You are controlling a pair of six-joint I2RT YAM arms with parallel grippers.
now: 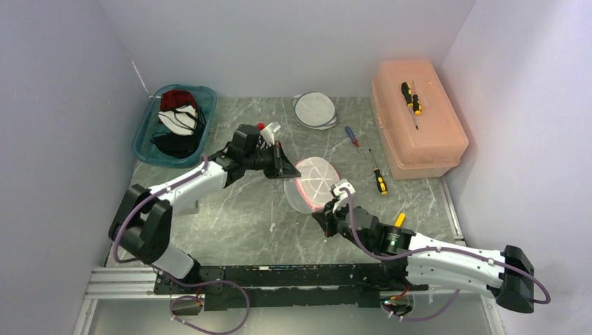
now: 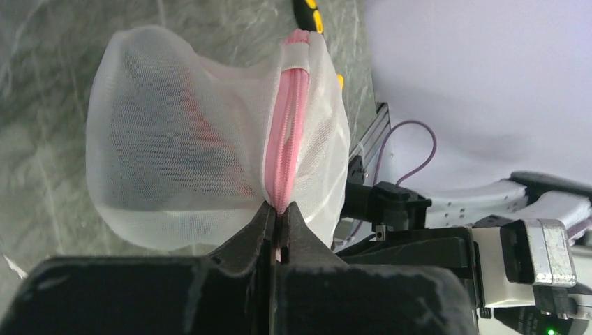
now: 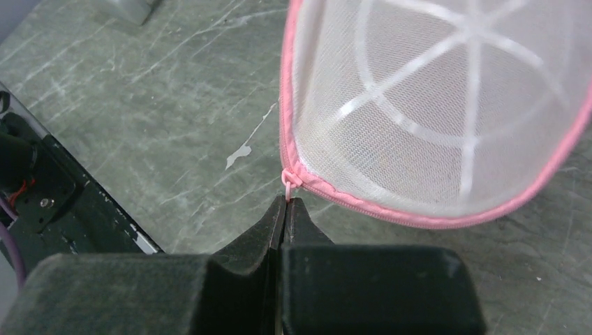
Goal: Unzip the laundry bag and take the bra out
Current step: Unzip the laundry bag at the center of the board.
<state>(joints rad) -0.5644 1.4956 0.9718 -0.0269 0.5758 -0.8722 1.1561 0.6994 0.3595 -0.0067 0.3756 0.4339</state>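
Observation:
The laundry bag (image 1: 315,183) is a white mesh dome edged by a pink zipper (image 2: 287,132), held up off the table between both arms. My left gripper (image 1: 287,171) is shut on the bag's pink zipper seam (image 2: 280,208) at the bag's left end. At the bag's near edge, my right gripper (image 1: 328,209) is shut on the small pink zipper pull (image 3: 287,183), with the zipper line (image 3: 391,209) running closed to the right of it. The bra shows only as a faint reddish shape (image 2: 201,125) through the mesh.
A teal bin (image 1: 143,139) of garments stands at the back left. A flat white mesh pouch (image 1: 314,109) lies at the back. Two screwdrivers (image 1: 352,136) (image 1: 378,180) lie right of the bag, beside a pink toolbox (image 1: 417,118).

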